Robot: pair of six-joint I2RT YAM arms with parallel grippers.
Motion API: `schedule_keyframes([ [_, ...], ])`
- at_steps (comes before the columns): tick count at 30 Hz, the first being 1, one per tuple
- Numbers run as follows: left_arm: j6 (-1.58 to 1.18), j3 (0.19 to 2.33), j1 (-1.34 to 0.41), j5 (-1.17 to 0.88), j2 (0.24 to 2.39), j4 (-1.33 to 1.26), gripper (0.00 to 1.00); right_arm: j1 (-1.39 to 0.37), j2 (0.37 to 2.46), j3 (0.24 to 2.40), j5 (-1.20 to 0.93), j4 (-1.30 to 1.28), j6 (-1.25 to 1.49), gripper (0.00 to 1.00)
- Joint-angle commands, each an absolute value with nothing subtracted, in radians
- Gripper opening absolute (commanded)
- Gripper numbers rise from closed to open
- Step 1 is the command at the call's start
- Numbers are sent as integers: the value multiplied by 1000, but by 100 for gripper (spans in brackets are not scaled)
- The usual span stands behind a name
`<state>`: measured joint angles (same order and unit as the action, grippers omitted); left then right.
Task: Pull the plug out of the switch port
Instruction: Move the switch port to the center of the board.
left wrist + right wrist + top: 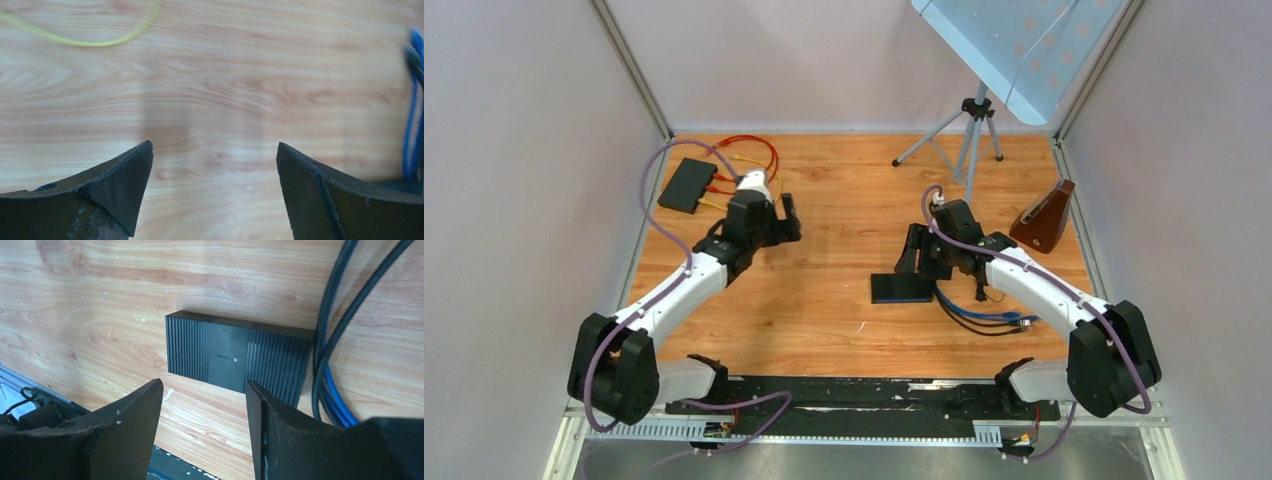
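Observation:
A black switch [901, 288] lies mid-table, with blue and black cables [980, 312] running off its right end. In the right wrist view the switch [235, 357] lies just beyond my fingertips and the cables [327, 360] pass its right end; the plugs and ports are hidden. My right gripper [914, 260] hovers over the switch, open and empty [204, 387]. My left gripper [786, 218] is open and empty [215, 147] over bare wood. A second black switch [688, 185] with red and yellow cables [749, 155] lies at the back left.
A tripod [969, 135] with a light panel stands at the back. A brown wedge-shaped object [1046, 218] sits at the right. A yellow cable [90, 42] and a blue cable [412, 130] cross the edges of the left wrist view. A black rail [864, 395] runs along the near edge.

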<state>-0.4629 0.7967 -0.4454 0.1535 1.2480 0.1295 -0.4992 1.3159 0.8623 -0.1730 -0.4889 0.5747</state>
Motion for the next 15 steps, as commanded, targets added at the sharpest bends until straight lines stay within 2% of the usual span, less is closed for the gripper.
schedule_keyframes([
  [1,-562,821,-251,210,1261,201,100,-513,1362,918,-241,-466,581,60],
  [9,-651,1028,26,156,1550,280,100,-520,1370,919,-257,-465,590,60],
  [15,-699,1301,51,259,1818,432,100,-522,1364,906,-273,-466,595,59],
])
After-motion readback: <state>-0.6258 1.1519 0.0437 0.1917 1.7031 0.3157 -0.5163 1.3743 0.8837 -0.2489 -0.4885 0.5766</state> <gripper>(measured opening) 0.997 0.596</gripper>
